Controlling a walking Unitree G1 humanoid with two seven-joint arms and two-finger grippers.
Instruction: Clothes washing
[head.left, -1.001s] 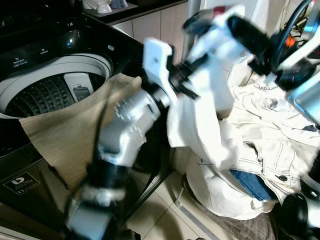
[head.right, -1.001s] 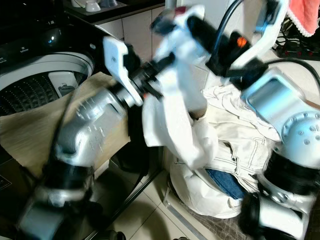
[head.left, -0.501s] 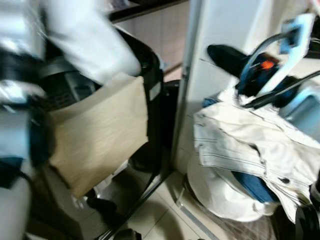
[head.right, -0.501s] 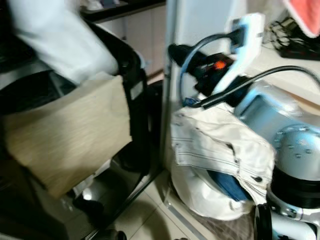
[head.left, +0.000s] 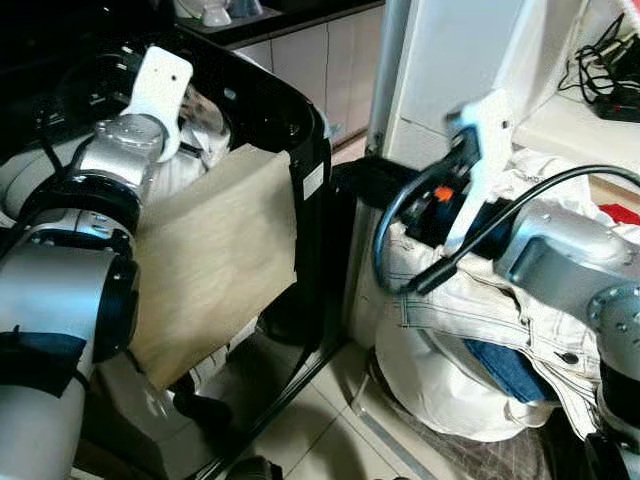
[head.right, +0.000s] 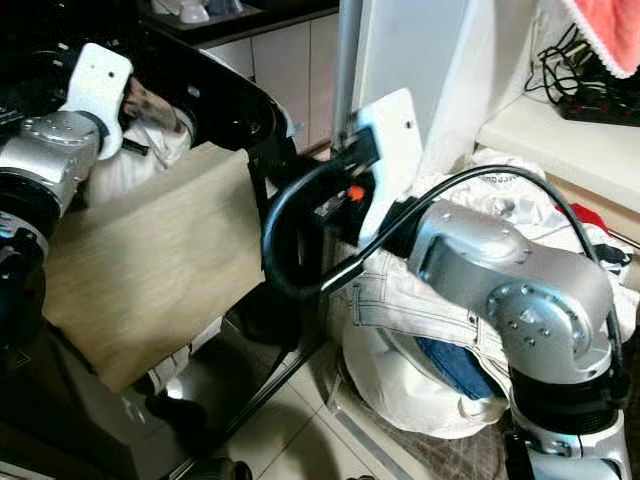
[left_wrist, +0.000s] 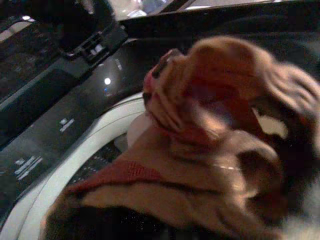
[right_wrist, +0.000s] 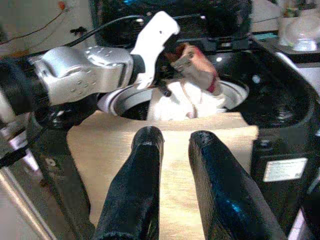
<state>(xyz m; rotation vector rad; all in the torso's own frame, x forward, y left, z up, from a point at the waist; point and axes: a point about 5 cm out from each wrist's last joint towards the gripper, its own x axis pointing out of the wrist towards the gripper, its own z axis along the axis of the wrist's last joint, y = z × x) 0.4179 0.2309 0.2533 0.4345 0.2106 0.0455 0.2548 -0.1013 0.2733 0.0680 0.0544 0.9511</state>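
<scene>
My left gripper (right_wrist: 189, 59) is shut on a bunched white garment (right_wrist: 186, 100), which hangs over the drum of the black top-loading washer (head.left: 292, 112). In the left wrist view the bunched garment (left_wrist: 210, 125) sits close in front of the camera. A beige cloth (head.left: 212, 258) drapes over the washer's front edge. My right gripper (right_wrist: 172, 136) is open and holds nothing. It hovers between the washer and the pile of white clothes (head.left: 470, 305), pointing toward the washer.
The pile of clothes, with a blue garment (head.left: 500, 366) in it, lies in a white basket (head.left: 440, 395) on the tiled floor at the right. A white cabinet (head.left: 450, 70) stands behind it, and cables lie on a shelf (head.left: 610, 70).
My left arm has swung the white garment from above the pile across to the washer drum. The right gripper has come off the garment and now points at the washer. The view has not shifted.
</scene>
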